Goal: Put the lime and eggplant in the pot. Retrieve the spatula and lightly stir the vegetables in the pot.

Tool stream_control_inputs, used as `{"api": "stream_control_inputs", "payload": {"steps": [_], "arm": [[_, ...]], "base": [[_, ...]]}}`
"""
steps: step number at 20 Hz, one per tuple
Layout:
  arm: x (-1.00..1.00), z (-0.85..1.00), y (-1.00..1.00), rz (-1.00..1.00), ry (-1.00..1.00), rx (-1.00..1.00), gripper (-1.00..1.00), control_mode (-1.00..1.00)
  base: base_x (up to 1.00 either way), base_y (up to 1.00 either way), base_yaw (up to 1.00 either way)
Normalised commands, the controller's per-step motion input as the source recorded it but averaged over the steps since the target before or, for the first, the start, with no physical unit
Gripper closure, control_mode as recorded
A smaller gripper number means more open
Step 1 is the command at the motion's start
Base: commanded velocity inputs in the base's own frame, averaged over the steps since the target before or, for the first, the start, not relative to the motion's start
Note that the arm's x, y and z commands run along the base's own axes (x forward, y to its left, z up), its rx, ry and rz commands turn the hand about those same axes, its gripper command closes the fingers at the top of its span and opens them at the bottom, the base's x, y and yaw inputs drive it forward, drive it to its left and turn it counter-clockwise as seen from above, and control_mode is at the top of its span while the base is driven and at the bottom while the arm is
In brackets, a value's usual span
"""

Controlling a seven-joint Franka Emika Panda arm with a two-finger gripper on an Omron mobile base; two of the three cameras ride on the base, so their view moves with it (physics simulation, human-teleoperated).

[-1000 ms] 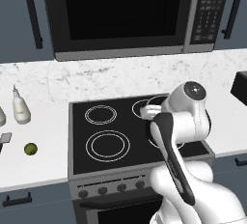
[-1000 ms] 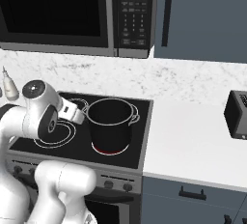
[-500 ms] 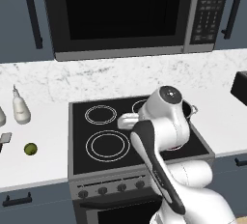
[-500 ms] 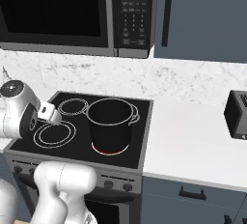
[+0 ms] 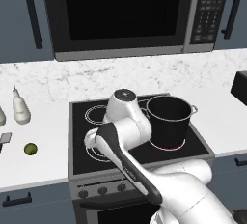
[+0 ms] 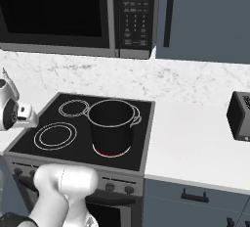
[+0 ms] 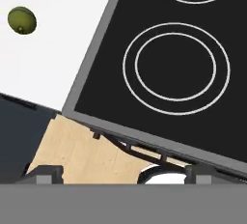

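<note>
In the left base view, a white bottle stands at the left edge of the frame on the white bench. Below it and slightly right, the lime rests on the bench, well apart from the black cooktop. A small flat grey piece lies at the far left edge, just above and left of the lime; too little of it shows to identify it. The arm occupies the centre of the frame, bent over the left half of the cooktop. Right of the arm, the pot stands upright on the right front burner, with a red glow beneath its base. A microwave hangs above the cooktop.

In the right base view, the pot sits at centre frame on the cooktop, its inside dark. A dark toaster sits at the right edge on the bench.

In the hand view, the lime lies in the upper left on the white bench, left of the cooktop edge. The end effector points down past the front edge of the cooktop; its two dark tips stand far apart at the bottom of the frame, holding nothing. A burner ring lies at right of centre.
</note>
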Motion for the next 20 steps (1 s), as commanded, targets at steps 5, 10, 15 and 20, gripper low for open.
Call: {"api": "stream_control_inputs", "payload": {"steps": [5,10,15,20], "arm": [[0.05,-0.42,0.74,0.2,0.15,-0.15,-1.0,-1.0],[0.16,-0.28,0.84,0.1,0.09,-0.12,-1.0,-1.0],[0.59,-0.1,0.98,0.06,0.1,0.0,-1.0,-1.0],[0.63,-0.04,0.79,0.05,0.08,0.0,-1.0,-1.0]], "base": [[0.0,0.0,0.0],[0.0,0.0,0.0],[0.0,0.0,0.0],[0.0,0.0,0.0]]}}
